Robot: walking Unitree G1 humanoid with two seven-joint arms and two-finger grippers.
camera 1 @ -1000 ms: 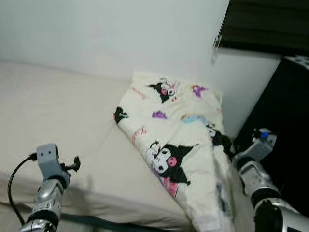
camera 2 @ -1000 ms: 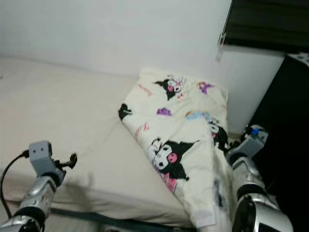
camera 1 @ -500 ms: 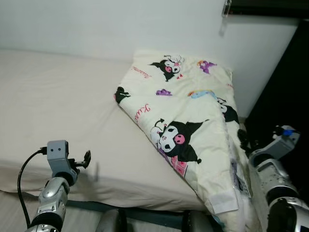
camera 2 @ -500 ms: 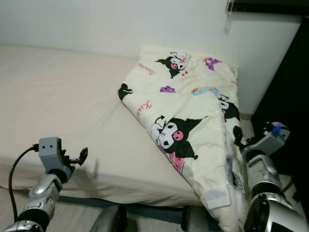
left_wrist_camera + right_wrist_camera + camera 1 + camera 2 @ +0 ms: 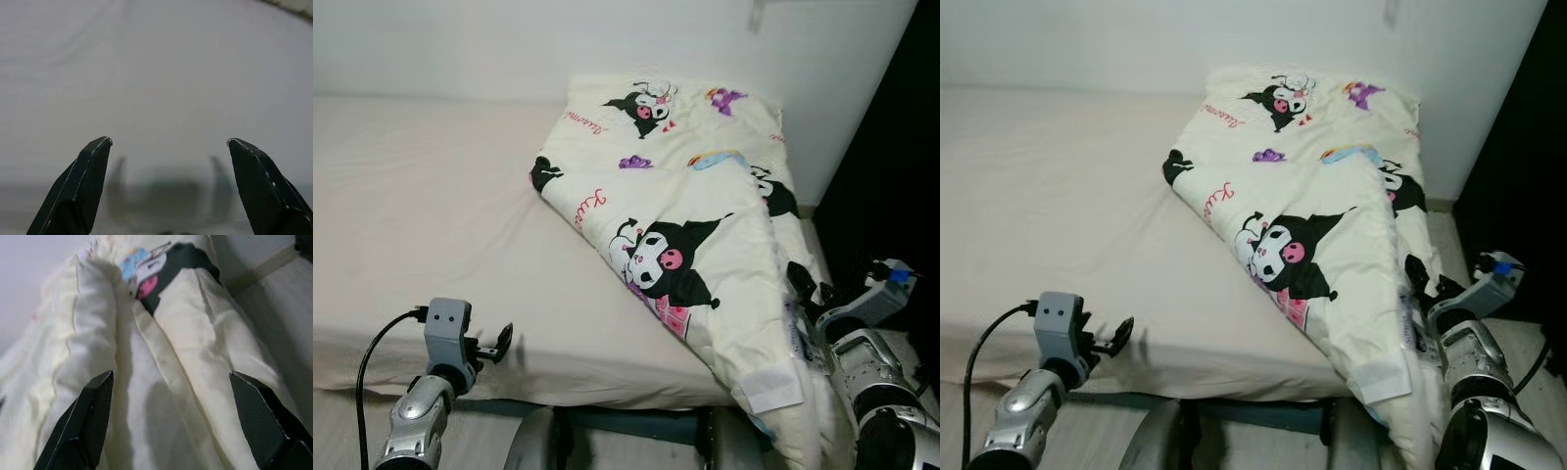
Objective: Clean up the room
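Quilt: cartoon-print quilt (image 5: 685, 225) is lying bunched, slumping off the mattress (image 5: 421, 206) edge, unfolded
Right gripper: right gripper (image 5: 168, 423) is hovering spread, quilt just ahead
Left gripper: left gripper (image 5: 168, 186) is gaping over bare sheet
Progress: tidying appears barely begun

Beige bed (image 5: 431, 196) under a cartoon-print blanket (image 5: 685, 215)

A home bedroom: a bed (image 5: 431, 215) with a cartoon-print quilt (image 5: 695, 225) against a wall
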